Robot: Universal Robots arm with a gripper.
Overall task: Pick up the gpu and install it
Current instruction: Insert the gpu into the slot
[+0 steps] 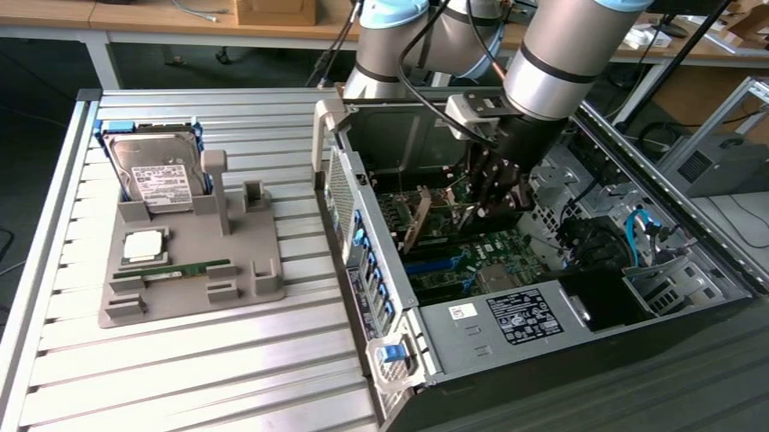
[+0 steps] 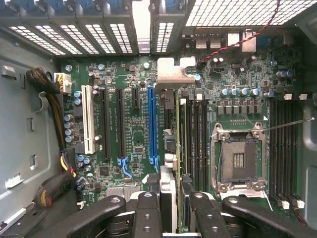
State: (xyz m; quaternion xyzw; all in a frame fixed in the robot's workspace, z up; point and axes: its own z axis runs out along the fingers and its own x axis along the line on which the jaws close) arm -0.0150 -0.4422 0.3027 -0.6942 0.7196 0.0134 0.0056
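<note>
Wrist view first, operator: nearest your camera the black gripper (image 2: 171, 218) had its fingers (image 2: 148, 218) clamped on the gpu (image 2: 168, 198), a thin flat card with a brownish-green circuit board face and a bent silver metal bracket at its far end. You saw it edge-on, its long axis running away from the fingers toward the case's perforated back wall, bracket leading. Beyond it lay the green motherboard (image 2: 124, 119) with its long blue expansion slot (image 2: 151, 124) just beside the card's line, and the black slots next to that. From the exterior view, the gripper (image 1: 495, 200) hung inside the open dark tower case (image 1: 673, 297), the card (image 1: 417, 221) on edge above the board. You were in the install step, I judged; seating would call for lining the card's lower edge over a slot before pressing.
</note>
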